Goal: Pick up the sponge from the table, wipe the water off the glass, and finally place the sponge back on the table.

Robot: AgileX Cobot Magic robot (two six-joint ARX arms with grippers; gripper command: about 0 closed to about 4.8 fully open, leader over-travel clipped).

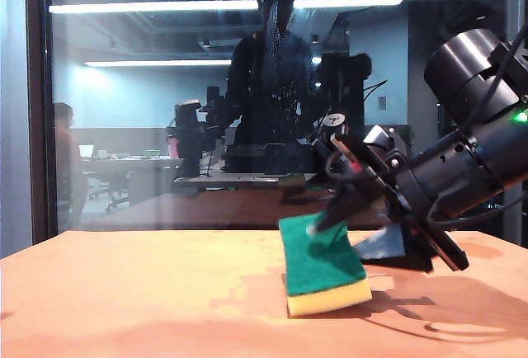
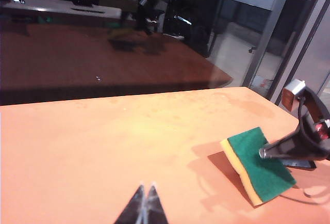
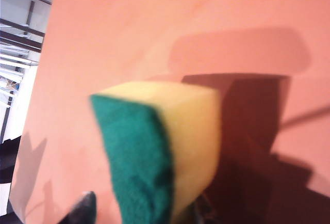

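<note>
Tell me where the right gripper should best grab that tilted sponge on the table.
Probably across its thickness, one finger on the green face of the sponge, one under the yellow foam. Come from the raised end, where the right gripper already is; the other end rests on the table.

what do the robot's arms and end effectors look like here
The right arm is matte black with chunky cylindrical joints, thin black cables looping alongside it, and a small green light near its upper joint. Its right end effector has slim dark fingers, with a silver block and a red spot on its body. The left end effector shows only as two dark, pointed fingertips meeting.
</note>
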